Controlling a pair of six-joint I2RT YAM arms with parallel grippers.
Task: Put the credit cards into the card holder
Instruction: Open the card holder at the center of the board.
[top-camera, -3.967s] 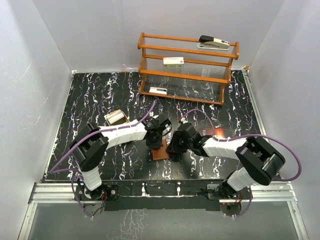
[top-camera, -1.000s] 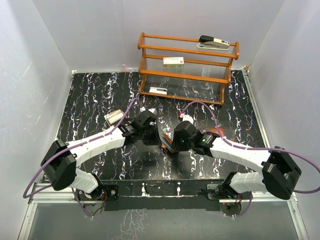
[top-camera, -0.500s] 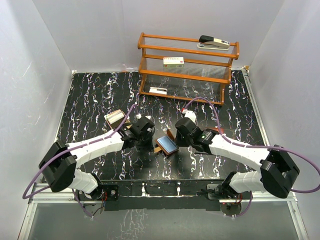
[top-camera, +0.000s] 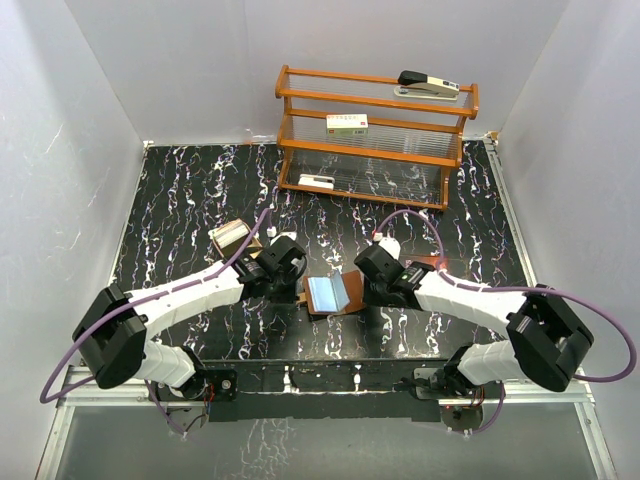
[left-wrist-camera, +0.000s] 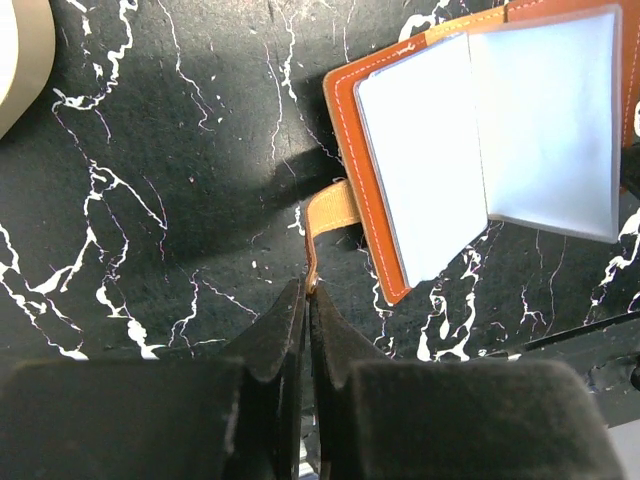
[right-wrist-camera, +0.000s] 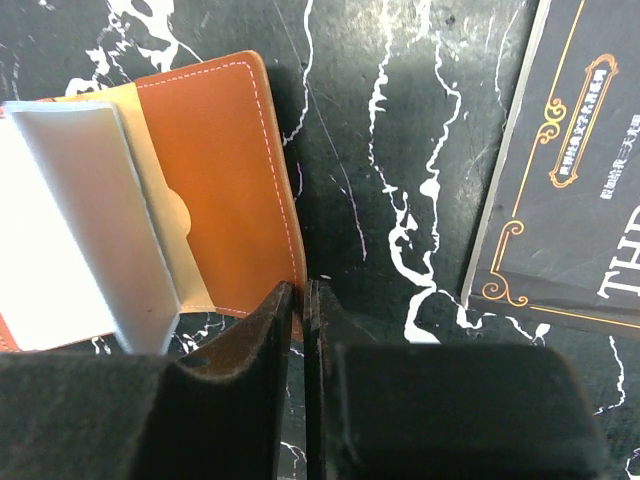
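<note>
Item: holder (top-camera: 327, 295), spread open on the desk (top-camera: 200, 190), pinned at both ends.
Left to right: my left pincer (left-wrist-camera: 310, 290) clenched on the strap (left-wrist-camera: 332, 208); clear pockets (left-wrist-camera: 520, 120) face up at mid-desk; my right pincer (right-wrist-camera: 298, 295) clenched on the cover's right edge. Handling note: hold both pinches low with a gentle outward pull so the pockets lie flat. One pincer must release to fetch cards, which I cannot make out here.

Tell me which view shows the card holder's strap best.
The left wrist view: the strap sticks out from the card holder, pinched in the left hand. In the top view it is too small to tell; the right wrist view shows only the opposite cover.
</note>
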